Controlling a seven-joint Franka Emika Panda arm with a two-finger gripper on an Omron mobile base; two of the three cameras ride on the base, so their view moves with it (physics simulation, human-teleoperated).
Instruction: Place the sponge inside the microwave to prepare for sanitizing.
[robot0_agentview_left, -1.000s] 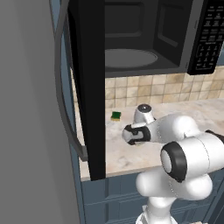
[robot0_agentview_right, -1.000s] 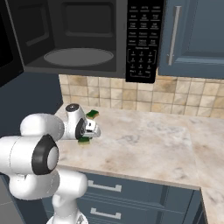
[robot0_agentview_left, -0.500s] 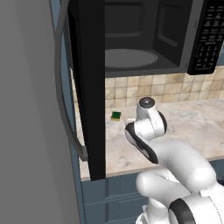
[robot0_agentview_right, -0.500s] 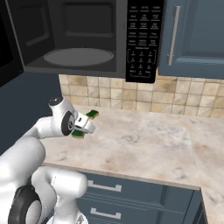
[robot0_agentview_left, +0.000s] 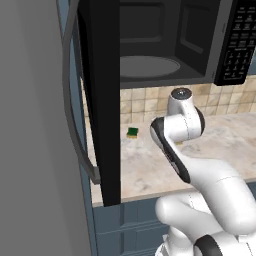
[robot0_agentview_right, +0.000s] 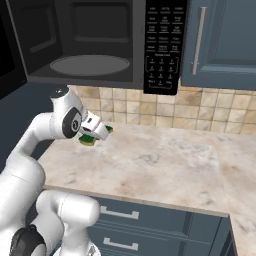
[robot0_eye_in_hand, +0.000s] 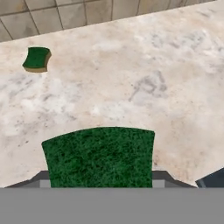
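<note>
The sponge (robot0_eye_in_hand: 99, 157), with a green scrub top, sits between the grey fingers of my gripper (robot0_eye_in_hand: 100, 181), which is shut on it. In the right base view the gripper (robot0_agentview_right: 98, 132) hangs above the counter's left end with the sponge (robot0_agentview_right: 88, 140) at its underside, just below the microwave (robot0_agentview_right: 160, 45). The microwave's door (robot0_agentview_left: 100, 100) stands swung wide open, and the round turntable (robot0_agentview_left: 149, 67) shows inside the dark cavity (robot0_agentview_right: 90, 65).
A second, smaller green sponge with a tan side (robot0_eye_in_hand: 36, 59) lies on the marble counter (robot0_eye_in_hand: 148, 83) near the tiled wall (robot0_eye_in_hand: 65, 13); it also shows in the left base view (robot0_agentview_left: 132, 132). The open door sticks out over the counter's left edge.
The arm has straightened upward and carried the gripper with the sponge higher above the counter, closer to the microwave's opening. The small sponge by the wall has not moved.
</note>
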